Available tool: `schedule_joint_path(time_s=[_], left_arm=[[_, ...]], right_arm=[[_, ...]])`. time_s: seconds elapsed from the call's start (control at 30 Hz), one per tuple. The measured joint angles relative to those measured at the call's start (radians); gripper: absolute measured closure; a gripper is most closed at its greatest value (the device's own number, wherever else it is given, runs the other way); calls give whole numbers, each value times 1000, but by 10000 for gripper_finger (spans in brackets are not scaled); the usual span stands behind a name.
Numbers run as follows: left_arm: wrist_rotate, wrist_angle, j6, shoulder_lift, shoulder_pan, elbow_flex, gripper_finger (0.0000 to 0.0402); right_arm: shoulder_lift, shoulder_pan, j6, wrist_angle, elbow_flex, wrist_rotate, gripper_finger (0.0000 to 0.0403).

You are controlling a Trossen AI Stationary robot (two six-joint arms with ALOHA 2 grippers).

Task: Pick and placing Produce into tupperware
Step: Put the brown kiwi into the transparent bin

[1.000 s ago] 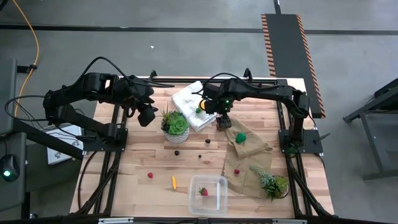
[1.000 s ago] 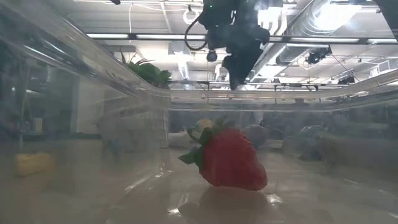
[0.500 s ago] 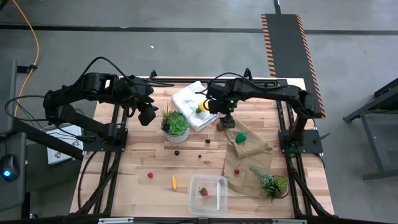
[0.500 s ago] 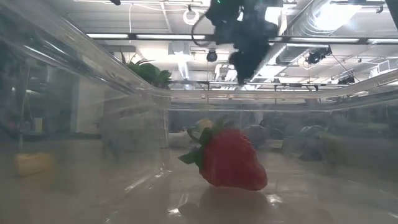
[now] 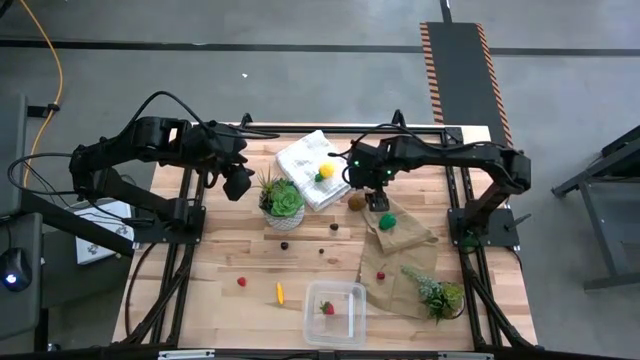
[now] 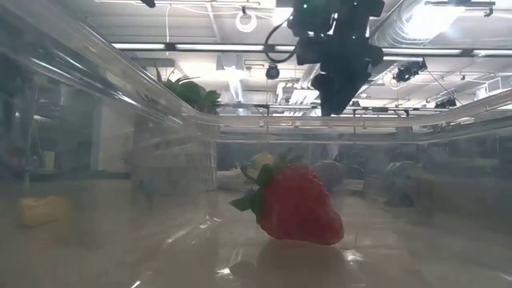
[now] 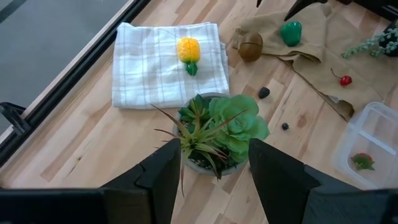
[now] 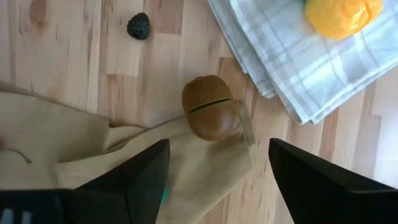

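The clear tupperware (image 5: 349,290) sits near the table's near edge with a red strawberry (image 5: 327,308) inside; the low view looks through its wall at that strawberry (image 6: 296,204). A yellow toy pineapple (image 5: 325,172) lies on the folded white cloth. The brown kiwi (image 8: 210,115) rests at the edge of the brown cloth. A green piece (image 5: 386,220) lies on the brown cloth. My right gripper (image 8: 214,186) hovers open above the kiwi and the brown cloth. My left gripper (image 7: 214,186) waits open over a potted succulent.
The folded white cloth (image 5: 305,160) lies at the far side and the crumpled brown cloth (image 5: 395,255) at the right, with a succulent (image 5: 437,293) on it. A potted succulent (image 5: 282,200) stands mid-table. Dark berries (image 5: 285,245), a red berry (image 5: 241,281) and an orange stick (image 5: 279,292) lie on bare wood.
My right gripper has moved a little toward the table's right edge. The kiwi and the pineapple, hidden under the arm before, now show in the high view. Nothing on the table has moved.
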State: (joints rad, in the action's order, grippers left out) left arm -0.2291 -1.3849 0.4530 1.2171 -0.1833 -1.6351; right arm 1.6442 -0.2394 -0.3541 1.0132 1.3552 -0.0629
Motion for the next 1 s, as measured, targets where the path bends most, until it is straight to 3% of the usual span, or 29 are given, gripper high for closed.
schedule_joint_path(time_s=[1.0], left_arm=[[0, -3, -3, 0, 0, 0, 222]], right_arm=[[234, 31, -77, -99, -4, -2, 137]])
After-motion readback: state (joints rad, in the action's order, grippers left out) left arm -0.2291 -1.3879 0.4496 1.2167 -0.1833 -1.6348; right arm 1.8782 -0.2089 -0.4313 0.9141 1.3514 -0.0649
